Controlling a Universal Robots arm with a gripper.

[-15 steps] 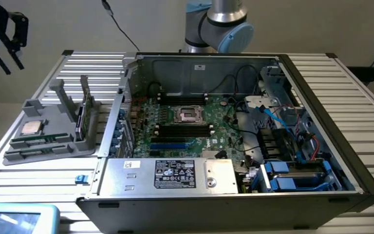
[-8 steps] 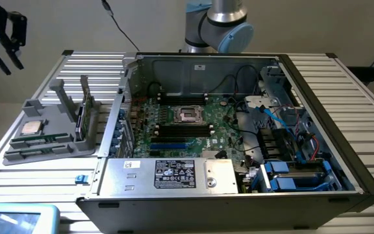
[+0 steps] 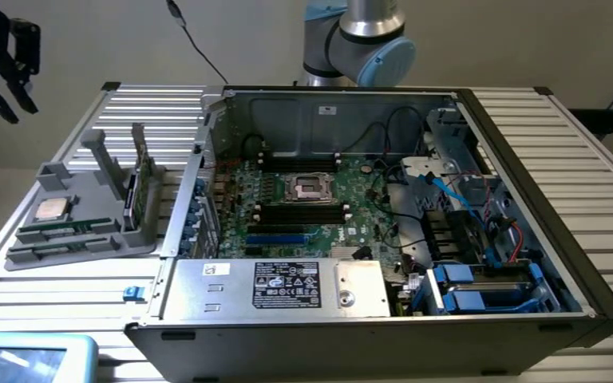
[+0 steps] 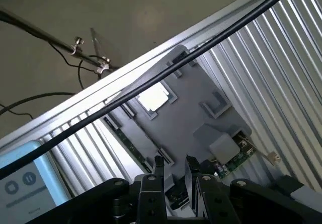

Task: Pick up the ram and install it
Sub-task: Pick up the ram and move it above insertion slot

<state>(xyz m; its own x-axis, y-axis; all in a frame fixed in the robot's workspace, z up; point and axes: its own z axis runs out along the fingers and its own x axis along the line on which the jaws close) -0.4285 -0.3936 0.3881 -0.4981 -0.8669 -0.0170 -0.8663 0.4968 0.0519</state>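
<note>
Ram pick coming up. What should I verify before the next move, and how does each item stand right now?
1. Gripper open and holding nothing: ok.
2. Ram lying in the gray tray: ok.
3. Gripper down at the ram: not ok; it hangs above, apart from the tray.
4. Case open, black ram slots exposed: ok.
5. Slot latches open: cannot tell.
6. Black cable clear of the gripper's way: cannot tell.
</note>
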